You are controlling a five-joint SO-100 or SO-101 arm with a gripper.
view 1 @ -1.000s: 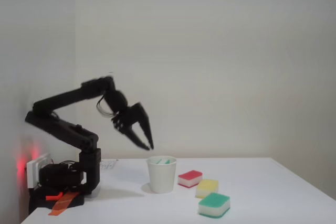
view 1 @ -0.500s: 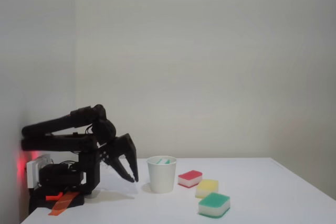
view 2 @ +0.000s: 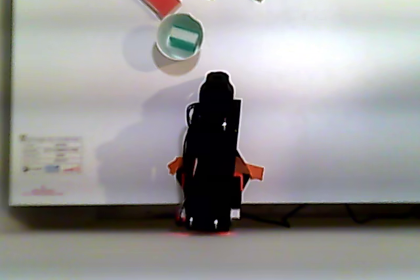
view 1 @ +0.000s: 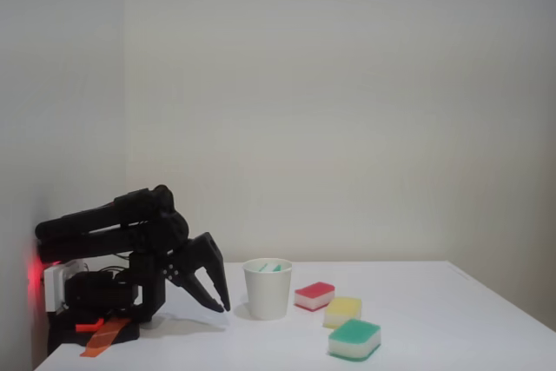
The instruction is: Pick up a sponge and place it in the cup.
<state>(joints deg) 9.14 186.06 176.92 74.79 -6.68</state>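
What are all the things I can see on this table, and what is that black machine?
Cup: one, white paper, upright near the middle of the table, left of the loose sponges in the fixed view.
Sponge in the cup: one, green and white, lying inside the cup.
Red sponge: one, red top, just right of the cup.
Yellow sponge: one, pale yellow, next along.
Green sponge: one, green top over white, nearest the camera.
Label: one, printed, on the table's corner.
Table: one, white.
Arm: one, black, folded low at the table's left end.
Claw: one, black, open, beside the cup, holding nothing.
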